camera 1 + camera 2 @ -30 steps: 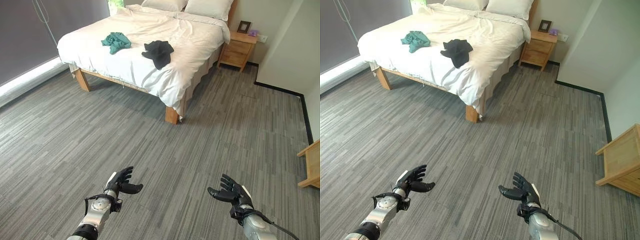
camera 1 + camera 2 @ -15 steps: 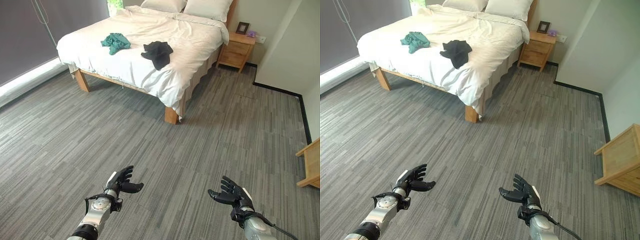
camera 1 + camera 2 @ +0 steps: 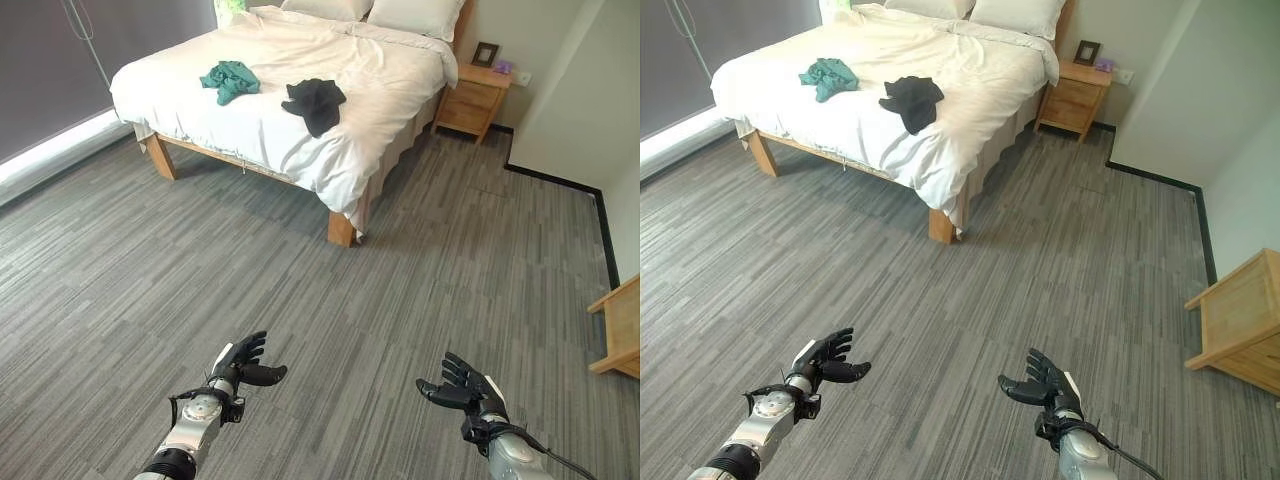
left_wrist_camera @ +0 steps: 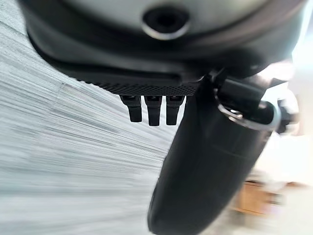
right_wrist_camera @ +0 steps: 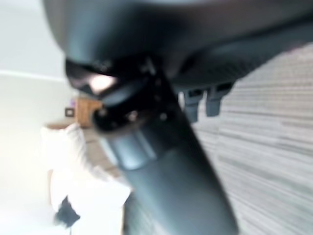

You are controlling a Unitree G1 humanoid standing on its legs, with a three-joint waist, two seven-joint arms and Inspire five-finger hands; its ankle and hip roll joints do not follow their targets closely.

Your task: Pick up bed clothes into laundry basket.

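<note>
Left hand (image 3: 238, 366) and right hand (image 3: 462, 386), fingers spread, over grey floor (image 3: 330, 300), well short of bed (image 3: 330, 170).

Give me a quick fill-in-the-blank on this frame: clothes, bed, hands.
1. The green garment and the black garment both lie on the ____.
2. The garment nearer the nightstand is the ____ one.
3. The left hand and right hand hover over the floor, both ____.

Missing words: bed; black; open

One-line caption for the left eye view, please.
Both open hands, left hand and right hand, held low over grey floor, far from green garment and black garment on the bed.
</note>
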